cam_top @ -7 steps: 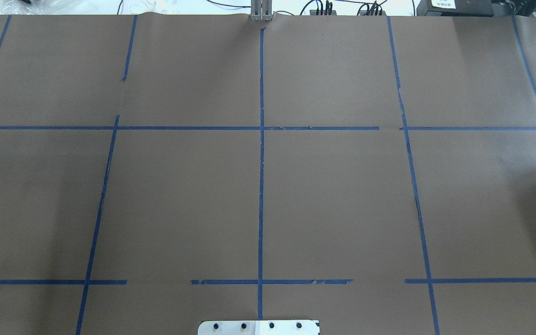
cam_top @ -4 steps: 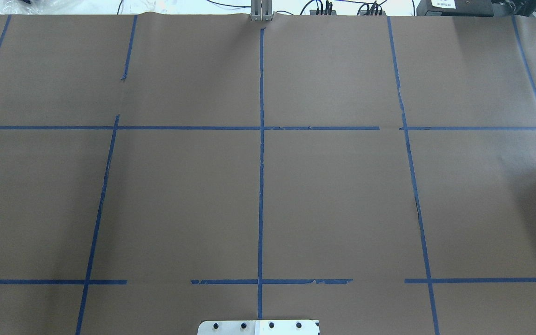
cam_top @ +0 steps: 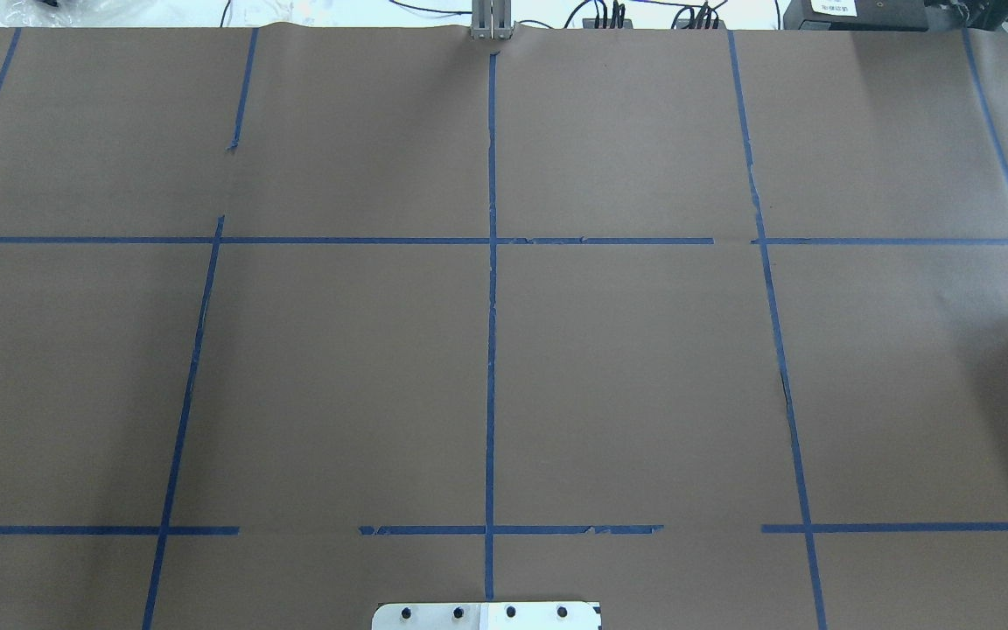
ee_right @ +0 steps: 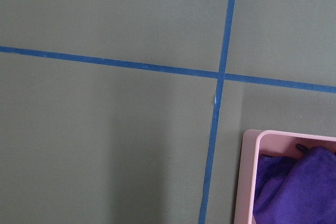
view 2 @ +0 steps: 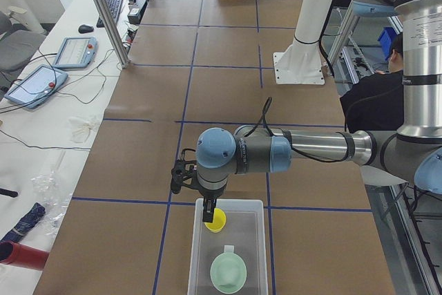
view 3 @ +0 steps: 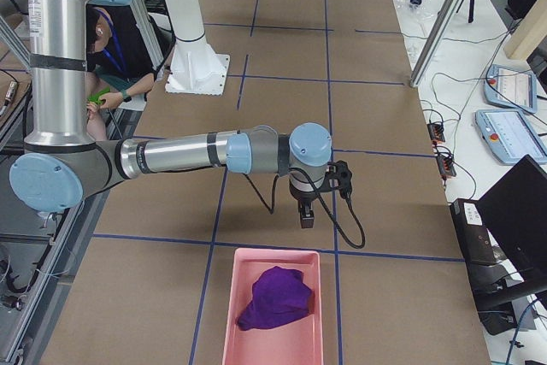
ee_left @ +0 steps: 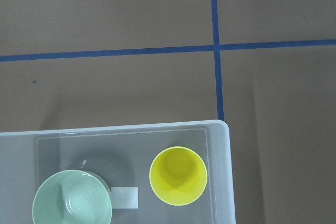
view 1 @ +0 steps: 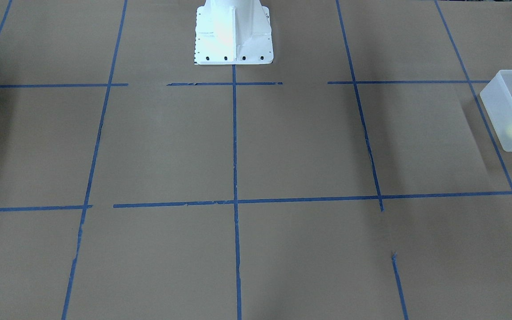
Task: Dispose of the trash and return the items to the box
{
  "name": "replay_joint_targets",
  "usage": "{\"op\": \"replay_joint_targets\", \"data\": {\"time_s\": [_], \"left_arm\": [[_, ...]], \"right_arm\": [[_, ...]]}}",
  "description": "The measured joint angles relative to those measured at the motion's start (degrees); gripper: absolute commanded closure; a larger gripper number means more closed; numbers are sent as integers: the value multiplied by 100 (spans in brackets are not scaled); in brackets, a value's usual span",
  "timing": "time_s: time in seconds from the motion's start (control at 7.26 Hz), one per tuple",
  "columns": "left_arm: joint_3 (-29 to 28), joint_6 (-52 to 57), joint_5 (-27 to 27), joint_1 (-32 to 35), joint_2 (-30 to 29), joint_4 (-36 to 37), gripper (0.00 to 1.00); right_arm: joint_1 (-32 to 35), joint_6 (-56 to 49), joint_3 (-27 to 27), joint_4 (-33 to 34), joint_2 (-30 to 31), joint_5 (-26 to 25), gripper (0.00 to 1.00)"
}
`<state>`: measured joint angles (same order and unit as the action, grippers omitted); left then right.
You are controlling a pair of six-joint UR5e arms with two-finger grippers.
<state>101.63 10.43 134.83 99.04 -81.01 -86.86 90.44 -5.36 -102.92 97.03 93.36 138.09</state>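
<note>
A brown surface (cam_top: 338, 367) is crossed by blue tape lines (cam_top: 491, 350). The box (view 2: 261, 240) is set at the robot's left end. A pink tray (view 3: 229, 314) is set at the right end, and a purple cloth (view 3: 275, 297) is piled in it. The bowl (ee_left: 72, 200) and the cup (ee_left: 178, 176) are stood upright in the box, side by side but apart. The left claw (view 2: 206, 213) is held over the box, near the cup. The right claw (view 3: 305, 216) is held above the surface, near the tray. Whether either claw is open or closed cannot be told.
</note>
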Motion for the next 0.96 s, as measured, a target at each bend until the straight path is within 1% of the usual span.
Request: {"op": "replay_joint_targets", "data": {"time_s": [0.41,0.96], "left_arm": [[-144,35,-22,-14,-2,-345,0],[-54,59,-29,9,-12,-389,0]], "right_arm": [[0,0,4,-4,8,7,0],[-9,0,13,-9,26,6,0]]}}
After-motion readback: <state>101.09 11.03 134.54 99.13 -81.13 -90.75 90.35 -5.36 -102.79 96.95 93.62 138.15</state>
